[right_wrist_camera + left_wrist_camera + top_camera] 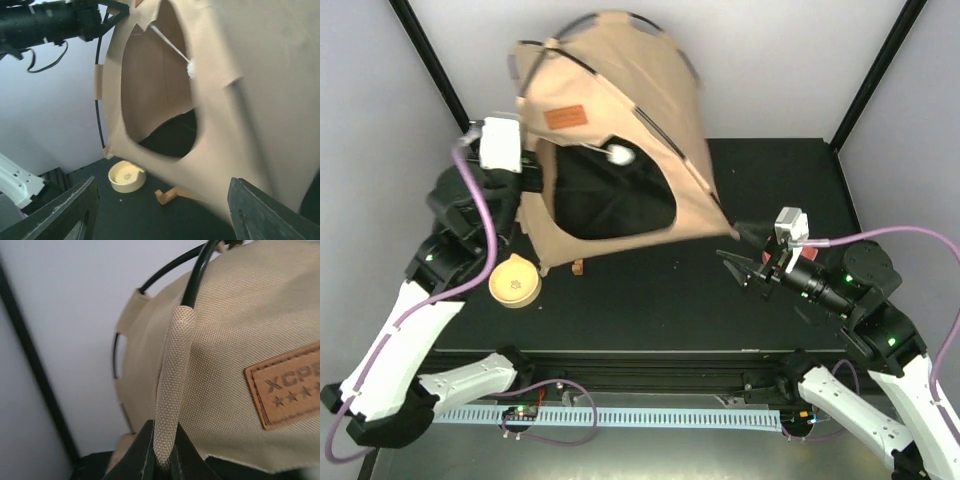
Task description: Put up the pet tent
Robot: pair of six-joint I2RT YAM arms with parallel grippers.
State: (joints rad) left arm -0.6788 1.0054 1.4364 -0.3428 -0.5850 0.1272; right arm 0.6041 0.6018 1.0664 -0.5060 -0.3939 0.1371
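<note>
A brown leather label stitched to the large tan canvas pet tent reads "XCP", the rest cut off at the frame edge, with a row of small stars beneath it. The left arm reaches up at the tent's left side, and the left claw is closed on a tan woven sleeve from which a thin black pole runs out. The tent hangs tilted over the back left of the black tabletop, its dark-lined opening facing the near side and a white pom-pom dangling in it. A small cream round bowl sits just beside its lower left corner. The right arm stretches in well above the table from the right, and the right claw stands wide open near the tent's lower right corner, gripping nothing
</note>
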